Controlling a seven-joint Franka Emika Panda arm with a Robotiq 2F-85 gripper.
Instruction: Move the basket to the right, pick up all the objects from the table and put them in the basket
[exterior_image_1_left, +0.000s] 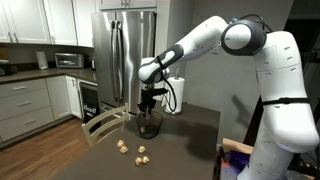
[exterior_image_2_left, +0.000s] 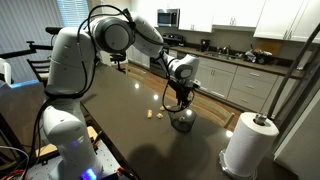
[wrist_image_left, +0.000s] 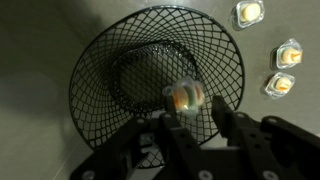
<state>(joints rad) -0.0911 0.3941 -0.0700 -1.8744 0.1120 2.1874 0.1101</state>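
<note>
The dark wire-mesh basket (wrist_image_left: 110, 70) stands on the dark table (exterior_image_1_left: 190, 140), and it shows in both exterior views (exterior_image_1_left: 149, 127) (exterior_image_2_left: 182, 121). My gripper (wrist_image_left: 192, 118) hangs right above it (exterior_image_1_left: 149, 104) (exterior_image_2_left: 181, 100) with its fingers apart. A blurred pale tan object (wrist_image_left: 185, 97) sits just past the fingertips over the basket's inside, not pinched. Five more tan objects (wrist_image_left: 249, 13) (wrist_image_left: 288, 54) (wrist_image_left: 281, 85) lie on the table beside the basket. Several show in an exterior view (exterior_image_1_left: 122, 146) (exterior_image_1_left: 140, 152), and a few in the other (exterior_image_2_left: 152, 114).
A pale wooden chair (exterior_image_1_left: 103, 125) stands at the table's edge. A white paper-towel cylinder (exterior_image_2_left: 250, 145) stands on the table near a corner. A steel fridge (exterior_image_1_left: 125, 55) and kitchen counters (exterior_image_2_left: 225, 65) lie behind.
</note>
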